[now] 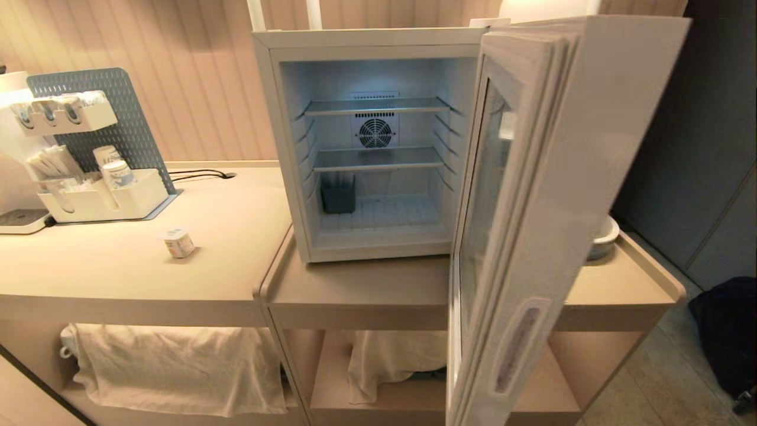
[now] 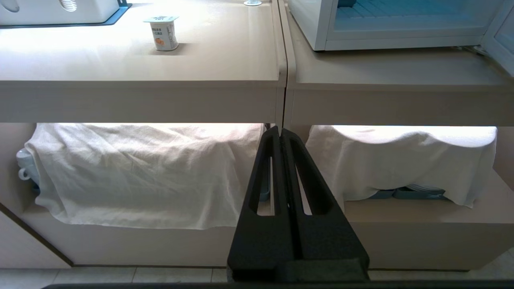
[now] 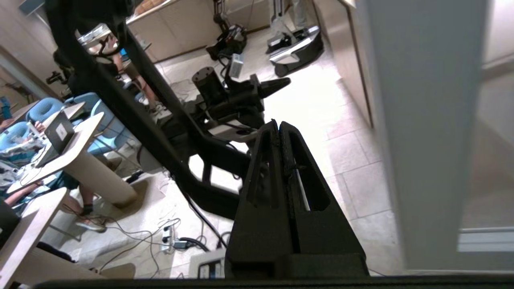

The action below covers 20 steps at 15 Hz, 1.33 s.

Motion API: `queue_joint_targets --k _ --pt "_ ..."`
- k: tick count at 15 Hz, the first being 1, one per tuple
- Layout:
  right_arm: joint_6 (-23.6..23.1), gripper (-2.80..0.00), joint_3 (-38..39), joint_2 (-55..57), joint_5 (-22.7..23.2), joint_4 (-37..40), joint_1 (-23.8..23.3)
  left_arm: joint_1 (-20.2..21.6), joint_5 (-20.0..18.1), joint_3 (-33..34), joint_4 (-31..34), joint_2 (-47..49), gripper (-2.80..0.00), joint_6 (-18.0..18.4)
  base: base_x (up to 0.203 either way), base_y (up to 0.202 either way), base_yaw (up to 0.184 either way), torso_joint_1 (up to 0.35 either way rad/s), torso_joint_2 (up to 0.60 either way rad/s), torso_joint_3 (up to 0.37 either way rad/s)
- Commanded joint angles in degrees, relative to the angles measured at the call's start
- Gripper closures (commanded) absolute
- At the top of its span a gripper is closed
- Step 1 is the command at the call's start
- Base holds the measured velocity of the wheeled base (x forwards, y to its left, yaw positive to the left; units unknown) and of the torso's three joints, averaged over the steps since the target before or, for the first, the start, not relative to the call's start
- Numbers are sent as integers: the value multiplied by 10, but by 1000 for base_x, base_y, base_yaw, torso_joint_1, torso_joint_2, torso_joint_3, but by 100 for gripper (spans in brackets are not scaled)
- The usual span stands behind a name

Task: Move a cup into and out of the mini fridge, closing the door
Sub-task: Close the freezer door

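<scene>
Cup: the cup [image 1: 177,242] stands upright on the left worktop [image 1: 236,260], at about 9 o'clock from the fridge's mouth and well apart from it, foil lid up. In the left wrist view the cup [image 2: 163,34] shows an orange label. It stands alone on bare surface, so I judge fingers could come at it from either side.

Fridge: the mini fridge [image 1: 284,148] sits on the adjoining right worktop [image 1: 366,284], interior lit, with 2 wire shelves [image 1: 378,158] and a fan grille on the back wall. Only a small dark bin [image 1: 338,194] on the floor at the left is inside.

Door: the door [image 1: 520,236] is swung wide on its right hinge, toward 4 o'clock from the cavity, leaving the opening clear.

Left gripper: the left gripper [image 2: 280,132] hangs low in front of the cabinets, fingers clenched on nothing, pointing at the seam between the 2 cabinets, where white cloths [image 2: 132,168] drape the lower shelves. It looks parked.

Right gripper: the right gripper [image 3: 278,125] is just beside the door's pale panel [image 3: 417,120], on its outer side, fingers pressed together and empty, aimed at the tiled floor.

Stage: judged from this, the cup stays out on the worktop; the door must be closed next.
</scene>
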Motion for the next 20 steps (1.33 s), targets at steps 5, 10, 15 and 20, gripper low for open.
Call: queue_joint_targets --k 5,10,15,20 --pt "19 0 -83 218 -613 -45 292 0 0 0 0 -1 0 0 0 0 0 0 0 0" --pt "-25 0 -157 405 -867 -184 308 0 0 0 0 -1 0 -1 0 0 0 0 0 0" --pt "-95 0 -315 532 -1018 -218 309 0 0 0 0 -1 0 -2 0 0 0 0 0 0" --pt "-134 0 -472 628 -1071 -193 307 0 0 0 0 -1 0 -3 0 0 0 0 0 0"
